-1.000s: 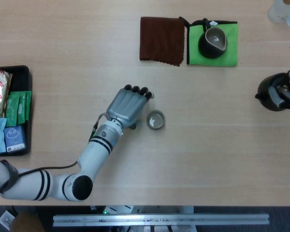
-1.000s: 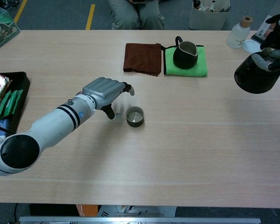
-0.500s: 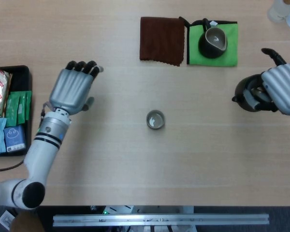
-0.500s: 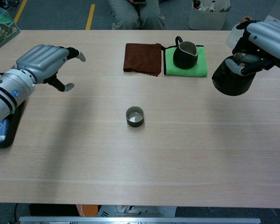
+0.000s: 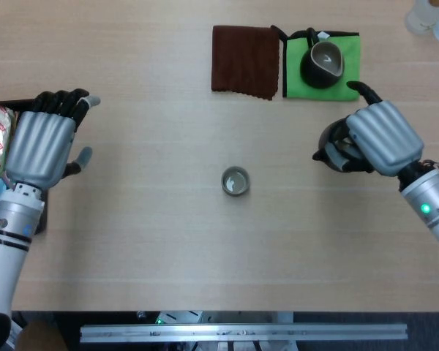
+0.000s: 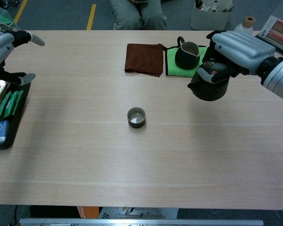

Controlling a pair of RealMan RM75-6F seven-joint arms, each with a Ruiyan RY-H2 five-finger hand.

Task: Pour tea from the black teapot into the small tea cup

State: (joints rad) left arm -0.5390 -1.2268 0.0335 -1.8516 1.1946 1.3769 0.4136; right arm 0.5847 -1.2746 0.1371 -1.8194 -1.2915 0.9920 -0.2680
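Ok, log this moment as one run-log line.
right hand: holds black teapot aloft | left hand: open, near tray | small tea cup: on table

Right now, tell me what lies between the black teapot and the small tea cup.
Only bare table. Both views show nothing between the black teapot, held by the right robot hand, and the small tea cup.

R hand (image 6: pixel 233 52) grips black teapot (image 6: pixel 208 84) (held above table (image 6: pixel 179 155)), right of small cup (image 6: pixel 136 117).
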